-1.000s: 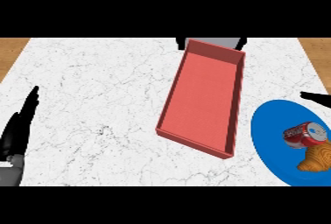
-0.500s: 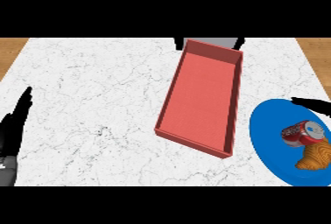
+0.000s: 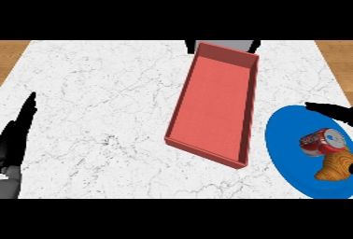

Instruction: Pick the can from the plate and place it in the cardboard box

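Can waiting on the plate as my right hand comes in

Fingers of my right hand [image 3: 329, 109] are creeping in from the right edge now, dark tips reaching over the top rim of the blue plate [image 3: 286, 154], further in than they were a second ago. I'm seeing them stretched out straight with nothing in them, and they're not touching the can [image 3: 321, 141] yet; it's lying on its side in the middle of the plate, near the fingers but below them. That tells me I'm only starting the approach, with the pick itself not begun.

My left hand [image 3: 17, 135] is sitting at the left edge of the bench [image 3: 103, 93], fingers pointing up, open and holding nothing, and it's at about the same height in view as before.

Checking containers: the plate is carrying the can and a croissant [image 3: 335, 167] touching it just below. The red box [image 3: 214, 109] in the middle of the bench is holding nothing I can see.
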### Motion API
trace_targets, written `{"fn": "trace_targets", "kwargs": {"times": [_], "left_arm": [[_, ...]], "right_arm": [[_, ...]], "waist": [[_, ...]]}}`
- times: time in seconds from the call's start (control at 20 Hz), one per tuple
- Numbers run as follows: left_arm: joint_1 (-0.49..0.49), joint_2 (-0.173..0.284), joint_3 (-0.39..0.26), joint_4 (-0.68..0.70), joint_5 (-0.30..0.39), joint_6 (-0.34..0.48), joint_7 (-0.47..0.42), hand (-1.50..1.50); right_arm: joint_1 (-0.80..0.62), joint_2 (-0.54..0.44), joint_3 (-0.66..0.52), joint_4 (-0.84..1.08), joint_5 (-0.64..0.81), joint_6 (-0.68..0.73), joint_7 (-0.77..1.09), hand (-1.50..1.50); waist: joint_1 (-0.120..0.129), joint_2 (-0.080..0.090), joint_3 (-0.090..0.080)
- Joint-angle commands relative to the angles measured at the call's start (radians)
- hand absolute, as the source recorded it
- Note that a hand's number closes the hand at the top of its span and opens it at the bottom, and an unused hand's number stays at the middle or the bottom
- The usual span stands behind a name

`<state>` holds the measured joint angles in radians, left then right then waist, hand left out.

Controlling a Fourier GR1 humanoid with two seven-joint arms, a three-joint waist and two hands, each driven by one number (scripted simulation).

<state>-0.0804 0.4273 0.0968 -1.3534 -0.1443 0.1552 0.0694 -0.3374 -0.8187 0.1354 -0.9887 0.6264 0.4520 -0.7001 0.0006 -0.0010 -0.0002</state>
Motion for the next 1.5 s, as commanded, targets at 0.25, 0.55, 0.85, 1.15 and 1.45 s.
{"fn": "trace_targets", "kwargs": {"times": [0.25,0.55,0.85,1.15,1.45], "left_arm": [[-0.078,-0.044,0.002,0.075,-0.058,0.013,0.009,0.00],[0.020,-0.052,0.030,-0.029,-0.046,-0.027,0.015,0.00],[-0.060,-0.037,0.046,0.025,-0.063,-0.038,0.039,0.00],[-0.020,-0.045,0.072,0.043,-0.059,-0.048,-0.035,0.00],[-0.027,-0.068,0.045,-0.035,-0.087,-0.038,0.042,0.00]], "right_arm": [[0.028,-0.014,0.006,-0.085,0.043,0.095,0.026,-1.50],[0.060,0.074,-0.006,-0.135,0.092,0.104,0.175,-1.50],[0.058,0.137,-0.032,-0.072,0.161,-0.124,0.116,1.50],[0.027,0.212,-0.057,-0.106,0.209,-0.210,0.189,1.50],[-0.071,0.180,-0.156,-0.002,0.202,-0.305,0.106,1.50]], "waist": [[0.000,0.002,0.000],[0.002,0.001,0.000],[0.000,0.003,0.001],[0.000,0.001,0.000],[0.009,0.002,0.001]]}}
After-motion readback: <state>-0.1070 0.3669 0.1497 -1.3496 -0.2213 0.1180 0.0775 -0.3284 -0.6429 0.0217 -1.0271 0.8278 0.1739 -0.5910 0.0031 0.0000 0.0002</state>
